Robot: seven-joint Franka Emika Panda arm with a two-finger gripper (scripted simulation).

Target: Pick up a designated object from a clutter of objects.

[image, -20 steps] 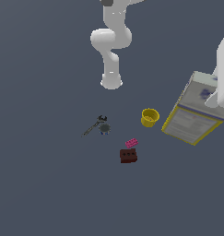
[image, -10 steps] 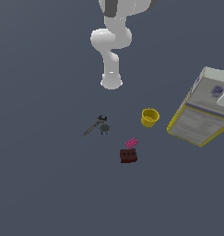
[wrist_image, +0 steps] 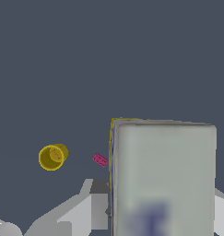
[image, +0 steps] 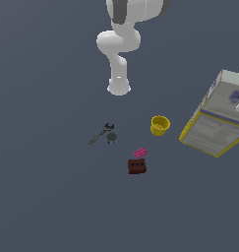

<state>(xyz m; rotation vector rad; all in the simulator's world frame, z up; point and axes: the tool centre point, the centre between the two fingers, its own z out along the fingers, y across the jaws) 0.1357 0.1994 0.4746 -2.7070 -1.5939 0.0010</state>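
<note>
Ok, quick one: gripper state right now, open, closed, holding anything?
Gripper: closed on the white-and-yellow carton box, fingers on both of its sides; the box is tilted at the exterior view's right edge.

The box (image: 215, 121) has drifted further toward the exterior view's right edge and its top corner sits slightly higher than a second ago. The white arm that covered its upper right corner has slid almost wholly out of frame.

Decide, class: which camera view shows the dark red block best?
The exterior view. The dark red block lies there in full, just below the pink toy brick. The wrist view does not show it at all; the white-yellow box fills much of that picture.
</note>
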